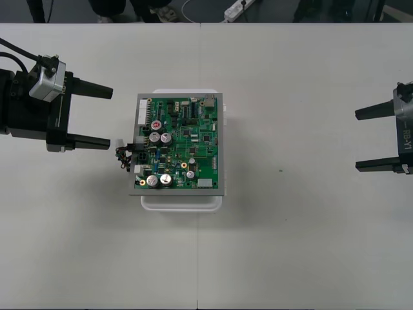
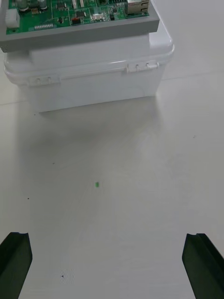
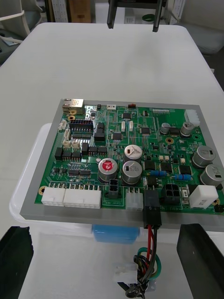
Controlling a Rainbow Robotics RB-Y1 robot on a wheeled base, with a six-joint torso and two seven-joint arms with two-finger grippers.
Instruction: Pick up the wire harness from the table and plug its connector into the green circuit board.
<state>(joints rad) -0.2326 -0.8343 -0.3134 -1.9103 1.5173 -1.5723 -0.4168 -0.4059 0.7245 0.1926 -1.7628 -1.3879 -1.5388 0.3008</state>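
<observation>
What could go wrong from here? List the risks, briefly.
1. The harness wires hang loose off the edge of the green board, just ahead of the open jaws of the left gripper; a careless pull-back could snag them and drag the plug out.
2. The plug stands in the board, but full seating cannot be judged; it may work loose.
3. A tug could shift the board on its white base.

It looked like a robotics lab or electronics workshop. A wide, plain white table (image 1: 290, 245) carried a bare green circuit board (image 1: 181, 142) propped on a white plastic box (image 1: 181, 202). A power strip (image 1: 239, 8) lay on the dark floor (image 1: 322, 10) past its far edge.
</observation>
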